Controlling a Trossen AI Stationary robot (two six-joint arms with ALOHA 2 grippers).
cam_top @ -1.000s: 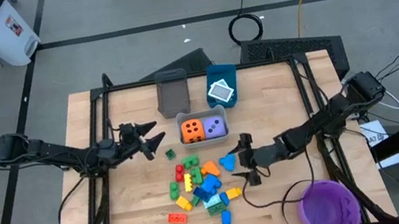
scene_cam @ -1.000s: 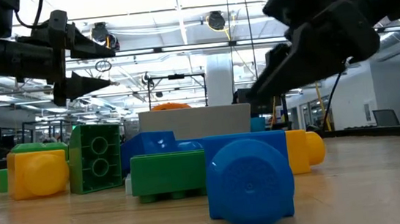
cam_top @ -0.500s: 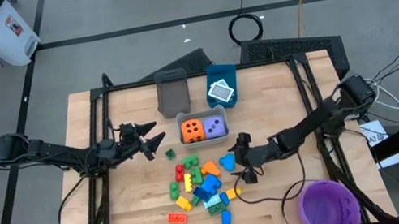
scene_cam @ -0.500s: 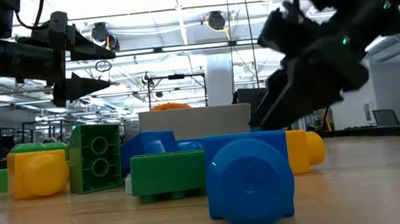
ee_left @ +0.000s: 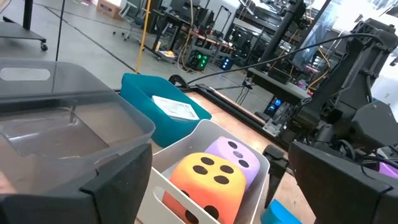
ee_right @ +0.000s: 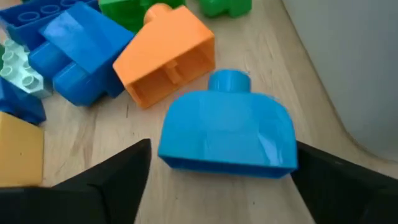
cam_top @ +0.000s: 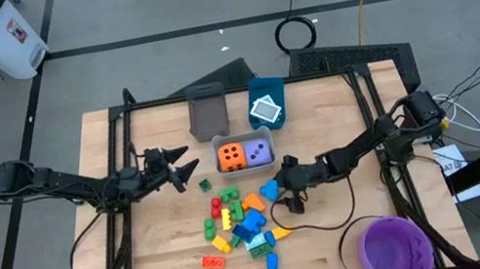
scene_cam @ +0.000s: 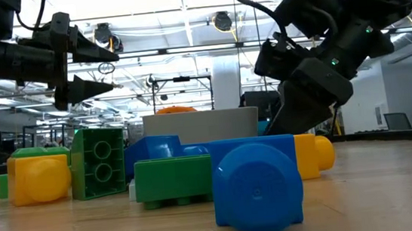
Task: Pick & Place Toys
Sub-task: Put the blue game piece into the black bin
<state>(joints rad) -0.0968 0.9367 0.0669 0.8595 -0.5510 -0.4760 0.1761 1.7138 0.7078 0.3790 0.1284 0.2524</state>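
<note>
My right gripper [cam_top: 281, 187] stands open and low over the table, slanting down. A light-blue brick [ee_right: 227, 130] lies on the wood between its two fingers [ee_right: 106, 183], near their tips; I see no touch. An orange brick [ee_right: 165, 56] lies just beyond it, at the edge of the brick pile [cam_top: 239, 224]. My left gripper [cam_top: 189, 159] waits open and level, left of the white bin [cam_top: 240, 136] that holds the orange die [ee_left: 205, 177] and the purple die [ee_left: 239, 155].
A grey bin [cam_top: 207, 112] and a teal bin [cam_top: 266, 103] with a white-teal tile stand at the far middle. The round purple bowl [cam_top: 397, 247] sits at the near right. The white bin's wall [ee_right: 348, 68] rises close beside the light-blue brick.
My right gripper has come down and moved a little toward the far edge, rolling slightly, until its fingers stand on either side of the light-blue brick. The brick has moved slightly toward the far left.
</note>
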